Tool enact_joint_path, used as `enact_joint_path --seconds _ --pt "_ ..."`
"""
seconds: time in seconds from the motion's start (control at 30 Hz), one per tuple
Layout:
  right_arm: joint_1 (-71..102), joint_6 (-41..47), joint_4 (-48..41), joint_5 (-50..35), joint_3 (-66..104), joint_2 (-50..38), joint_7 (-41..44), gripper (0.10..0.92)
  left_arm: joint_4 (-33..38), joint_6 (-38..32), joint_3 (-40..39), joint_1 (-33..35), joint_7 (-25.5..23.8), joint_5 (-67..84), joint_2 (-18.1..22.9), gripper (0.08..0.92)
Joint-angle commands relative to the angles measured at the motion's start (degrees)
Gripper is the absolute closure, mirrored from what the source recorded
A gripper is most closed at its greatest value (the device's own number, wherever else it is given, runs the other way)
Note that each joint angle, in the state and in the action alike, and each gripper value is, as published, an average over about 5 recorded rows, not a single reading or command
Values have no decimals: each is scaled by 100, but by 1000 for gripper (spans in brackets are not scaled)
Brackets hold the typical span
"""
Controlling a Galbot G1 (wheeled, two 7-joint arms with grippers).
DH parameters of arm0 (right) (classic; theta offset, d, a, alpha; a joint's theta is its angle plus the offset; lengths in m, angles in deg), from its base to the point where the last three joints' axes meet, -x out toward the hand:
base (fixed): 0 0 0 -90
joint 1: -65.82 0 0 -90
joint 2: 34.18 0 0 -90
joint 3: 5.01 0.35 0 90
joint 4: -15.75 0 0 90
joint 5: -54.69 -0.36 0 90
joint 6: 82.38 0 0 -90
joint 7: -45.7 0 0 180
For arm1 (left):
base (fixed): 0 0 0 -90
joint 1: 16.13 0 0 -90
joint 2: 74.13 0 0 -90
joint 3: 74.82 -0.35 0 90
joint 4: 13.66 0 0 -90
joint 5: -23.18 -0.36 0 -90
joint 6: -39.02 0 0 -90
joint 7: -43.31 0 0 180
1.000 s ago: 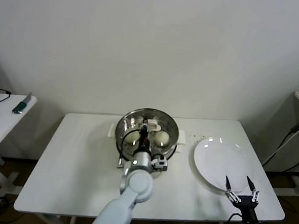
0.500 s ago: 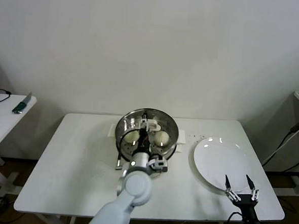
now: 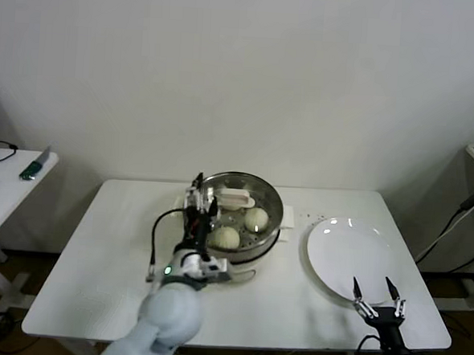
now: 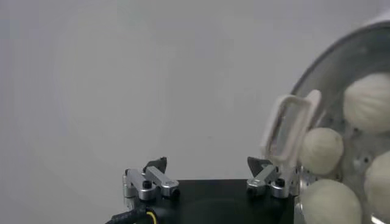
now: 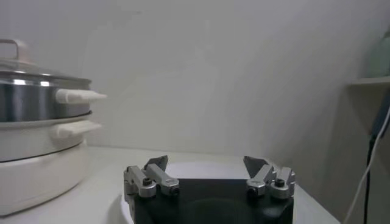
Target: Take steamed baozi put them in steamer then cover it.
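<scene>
The steamer (image 3: 272, 202) stands at the back middle of the white table, on its white pot base (image 5: 36, 167). The clear cover (image 3: 234, 199) lies on it, cream handle (image 4: 286, 125) uppermost. Through the glass I see steamed baozi (image 3: 255, 219) (image 3: 226, 238); several show in the left wrist view (image 4: 322, 150). My left gripper (image 3: 202, 201) (image 4: 210, 167) is open and holds nothing, just off the steamer's left rim, apart from the handle. My right gripper (image 3: 372, 292) (image 5: 207, 163) is open and holds nothing, above the front edge of the white plate (image 3: 349, 249).
The plate lies right of the steamer and holds nothing. A small side table (image 3: 11, 188) with a few items stands off to the left. The main table (image 3: 112, 250) has bare surface at front left. A wall is close behind.
My left gripper has opened, let go of the cover's handle and drawn back from over the steamer to its left rim. The right arm has barely moved.
</scene>
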Motion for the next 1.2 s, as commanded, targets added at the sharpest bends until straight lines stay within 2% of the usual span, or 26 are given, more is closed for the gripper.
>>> enact_joint_path --seconds 0.03,0.3,0.47,0.77,0.97,1.2 --pt "-14 109 90 -150 -85 -37 -304 203 1119 -1403 1710 1117 1622 4512 -810 177" --pt "-88 80 127 -146 -99 -99 -395 203 801 -2316 3148 2238 1376 6566 -494 177" --pt "-123 -80 94 -156 -123 -107 -388 203 496 -2673 3623 2669 1296 7192 -317 177" --pt "-139 -190 -50 -262 -157 -170 -464 203 -381 -3517 3579 3189 959 7885 -243 177" --pt "-157 -316 -134 -267 -192 -177 -486 203 -1351 -4061 3346 3018 931 7931 -224 177" --pt "-146 -341 -173 -288 -213 -196 -442 203 -1643 -4338 3189 2888 903 7919 -80 177"
